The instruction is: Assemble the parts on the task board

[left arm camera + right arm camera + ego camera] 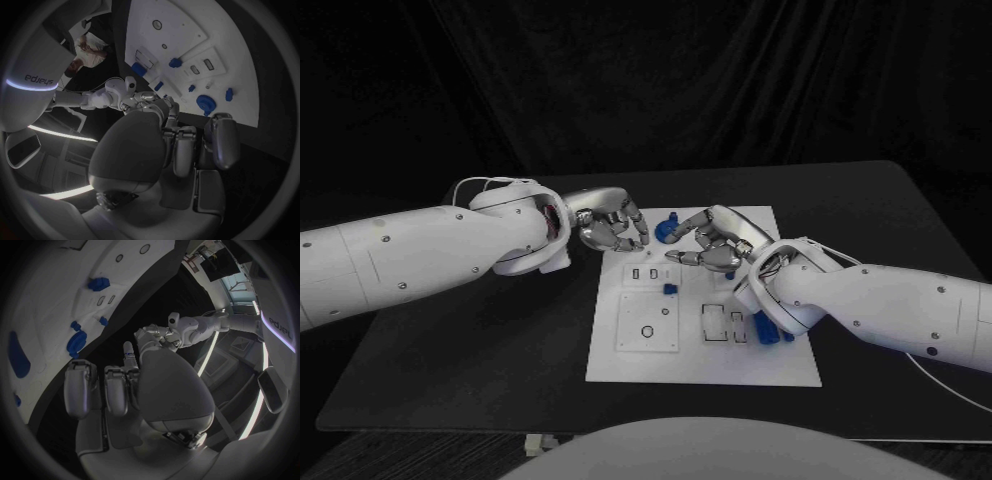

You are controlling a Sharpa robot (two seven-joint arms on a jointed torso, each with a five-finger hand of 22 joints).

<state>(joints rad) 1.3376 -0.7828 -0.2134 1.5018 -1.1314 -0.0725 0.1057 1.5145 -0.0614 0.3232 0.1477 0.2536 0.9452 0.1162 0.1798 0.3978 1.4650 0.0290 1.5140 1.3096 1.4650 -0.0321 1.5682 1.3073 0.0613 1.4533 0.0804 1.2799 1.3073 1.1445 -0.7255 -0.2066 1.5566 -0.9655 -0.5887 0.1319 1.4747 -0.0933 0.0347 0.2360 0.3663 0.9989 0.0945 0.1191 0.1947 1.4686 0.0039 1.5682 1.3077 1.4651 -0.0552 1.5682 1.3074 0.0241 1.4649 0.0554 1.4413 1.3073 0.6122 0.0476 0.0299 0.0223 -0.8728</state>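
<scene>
Two hands meet over the far half of your task board (pixel 625 365), the white plate lying in the middle of the black table (pixel 459 350). Nearest you on the board's right side, a long blue part (pixel 766 328) sits beside the rectangular slots, partly tucked under the right forearm. A little farther in, a small blue part (pixel 669 289) stands near the board's centre, just below the pair of small slots. Beyond that, your right hand (pixel 714 243) hovers over the board's upper middle with its fingers curled inward; nothing shows in them, and you cannot tell for sure from these views whether a piece is pinched. Your left hand (pixel 609 225) sits at the board's far left corner, fingers likewise curled in, with no part visible in its grasp. Farthest back, a round blue part (pixel 666 226) lies between the two hands, close to both sets of fingertips.
</scene>
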